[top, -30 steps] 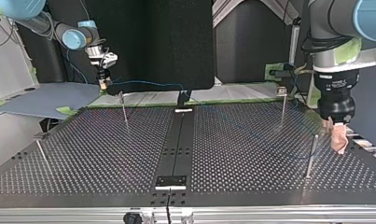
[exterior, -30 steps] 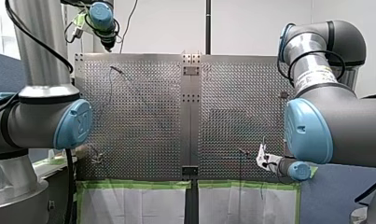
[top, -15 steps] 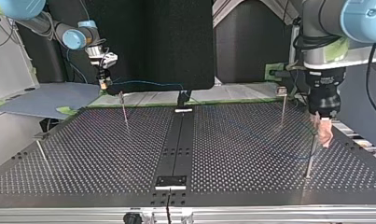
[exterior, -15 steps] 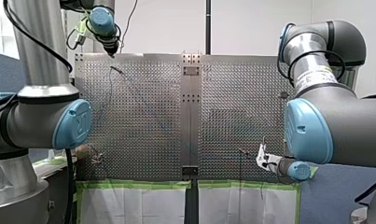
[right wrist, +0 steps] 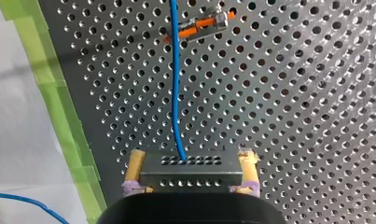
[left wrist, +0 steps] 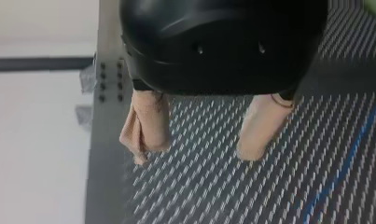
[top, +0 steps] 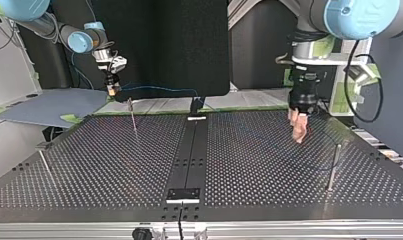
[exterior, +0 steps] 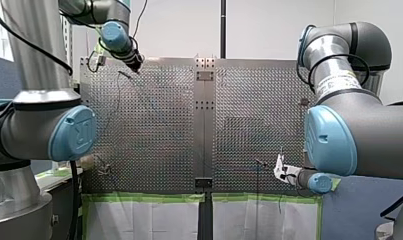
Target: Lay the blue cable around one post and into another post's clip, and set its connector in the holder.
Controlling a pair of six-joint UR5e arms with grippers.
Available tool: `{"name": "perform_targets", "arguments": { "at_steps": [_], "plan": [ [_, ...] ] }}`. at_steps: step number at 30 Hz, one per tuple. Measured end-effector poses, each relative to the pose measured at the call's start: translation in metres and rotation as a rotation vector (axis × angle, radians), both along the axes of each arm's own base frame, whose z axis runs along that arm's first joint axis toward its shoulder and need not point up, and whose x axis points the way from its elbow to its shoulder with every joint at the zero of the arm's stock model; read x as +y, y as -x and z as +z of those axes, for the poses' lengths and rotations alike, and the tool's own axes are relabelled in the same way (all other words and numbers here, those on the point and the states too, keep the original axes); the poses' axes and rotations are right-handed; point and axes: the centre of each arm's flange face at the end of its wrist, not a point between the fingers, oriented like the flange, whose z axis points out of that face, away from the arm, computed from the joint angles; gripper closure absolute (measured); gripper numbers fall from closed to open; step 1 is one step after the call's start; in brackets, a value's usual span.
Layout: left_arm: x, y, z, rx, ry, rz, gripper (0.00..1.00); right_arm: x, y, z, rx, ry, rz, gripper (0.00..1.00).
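Routing seems barely begun: our right gripper [right wrist: 191, 161] clamps the connector [right wrist: 190, 178] (blue cable [right wrist: 175, 93] trailing); our left gripper [left wrist: 195, 155], spread empty, should grasp cable next.

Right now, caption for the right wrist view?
Right gripper holds the connector; blue cable runs ahead past an orange-marked post.

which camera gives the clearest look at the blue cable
The right wrist view: the blue cable runs bright and unbroken from the connector in my right gripper across the table. The top view shows a thin far line, the left wrist view a short stretch, the front view barely anything.
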Motion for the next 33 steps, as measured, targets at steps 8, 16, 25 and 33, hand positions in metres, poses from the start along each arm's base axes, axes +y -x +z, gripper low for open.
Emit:
{"name": "perform_targets", "arguments": {
  "at_steps": [8, 16, 25, 33],
  "plan": [
    [-0.031, 0.000, -0.058, 0.077, 0.065, -0.072, 0.00, 0.000, 0.001, 0.000, 0.003, -0.001, -0.014, 1.00],
    [-0.053, 0.008, -0.115, 0.151, 0.110, -0.062, 0.00, -0.001, 0.002, 0.000, 0.004, 0.000, -0.022, 1.00],
    [-0.076, 0.017, -0.162, 0.194, 0.138, -0.048, 0.00, -0.002, 0.002, 0.000, 0.004, 0.001, -0.023, 1.00],
    [-0.099, 0.015, -0.181, 0.182, 0.166, -0.042, 0.00, -0.001, 0.002, 0.000, 0.008, -0.001, -0.023, 1.00]
  ]
}}
